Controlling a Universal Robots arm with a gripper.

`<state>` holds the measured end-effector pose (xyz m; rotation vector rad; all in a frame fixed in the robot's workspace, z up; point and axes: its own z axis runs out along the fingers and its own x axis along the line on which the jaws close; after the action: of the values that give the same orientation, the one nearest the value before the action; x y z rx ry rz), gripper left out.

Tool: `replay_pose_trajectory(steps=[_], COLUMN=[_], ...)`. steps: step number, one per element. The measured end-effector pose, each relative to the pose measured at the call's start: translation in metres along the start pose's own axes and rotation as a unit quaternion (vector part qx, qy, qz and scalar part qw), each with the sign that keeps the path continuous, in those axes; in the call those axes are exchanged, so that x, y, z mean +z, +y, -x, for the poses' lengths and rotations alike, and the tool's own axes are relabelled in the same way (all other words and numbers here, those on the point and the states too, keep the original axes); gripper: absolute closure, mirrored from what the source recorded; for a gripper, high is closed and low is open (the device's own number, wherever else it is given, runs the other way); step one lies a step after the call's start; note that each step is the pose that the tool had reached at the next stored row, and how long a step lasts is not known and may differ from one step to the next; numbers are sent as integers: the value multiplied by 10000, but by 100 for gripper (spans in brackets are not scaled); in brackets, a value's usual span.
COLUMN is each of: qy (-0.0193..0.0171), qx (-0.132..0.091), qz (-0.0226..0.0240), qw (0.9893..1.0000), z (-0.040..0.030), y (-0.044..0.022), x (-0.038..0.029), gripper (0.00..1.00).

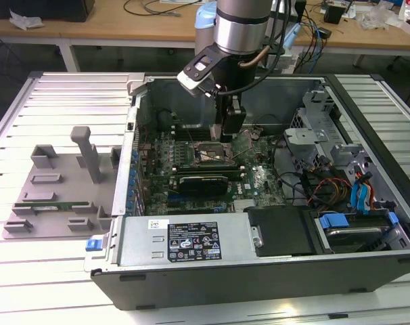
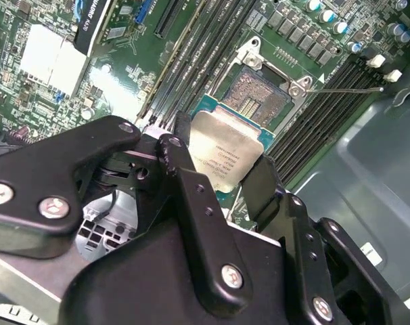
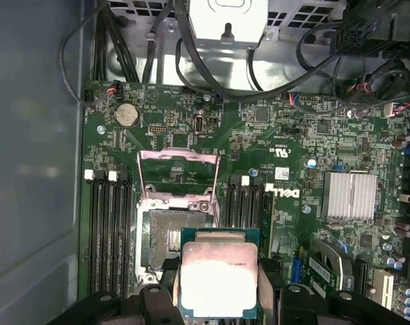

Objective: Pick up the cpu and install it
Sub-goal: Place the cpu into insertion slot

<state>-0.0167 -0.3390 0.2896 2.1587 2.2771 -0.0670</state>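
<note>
**You have the cpu (image 2: 226,152) pinched at the edge of the open socket (image 2: 262,95)**

Your arm (image 1: 242,27) drops straight down from above into the open case (image 1: 259,271). Its wrist is upright and the gripper (image 1: 231,128) points down at the motherboard (image 1: 161,159). In both wrist views the two black fingers (image 2: 181,162) clamp the cpu by opposite edges, with its silver top facing the cameras. You hold it above the board, not seated. In the first wrist view the cpu (image 3: 218,277) overlaps one corner of the socket (image 3: 168,230), and most of the chip sits to one side of it. The socket's contact field is bare, and its metal load frame (image 3: 179,177) is swung up and away. Memory slots (image 3: 110,230) flank the socket on both sides.
</note>
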Motion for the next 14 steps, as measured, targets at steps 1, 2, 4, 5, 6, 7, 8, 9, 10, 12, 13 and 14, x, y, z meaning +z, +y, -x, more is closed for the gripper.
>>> replay_pose_trajectory(steps=[1, 2, 4, 5, 6, 7, 8, 9, 10, 12, 13, 14], qy=[0, 0, 0, -1, -1, -1, 0, 0, -1, 0, -1, -1], qx=[0, 0, 0, 0, 0, 0, 0, 0, 0, 0, 0, 0], qz=[0, 0, 0, 0, 0, -1, 0, 0, 0, 0, -1, 0], qw=[10000, 10000, 10000, 10000, 10000, 10000, 10000, 10000, 10000, 10000, 10000, 10000], z=[0, 0, -1, -1, -1, -1, -1, -1, -2, -2, -2, -2], y=[0, 0, 1, 1, 1, 1, 1, 1, 1, 2, 2, 2], x=[7, 13, 26, 31, 34, 40, 43, 46, 52, 64, 68, 73], gripper=[45, 45, 45, 45, 45, 45, 45, 45, 45, 45, 45, 45])
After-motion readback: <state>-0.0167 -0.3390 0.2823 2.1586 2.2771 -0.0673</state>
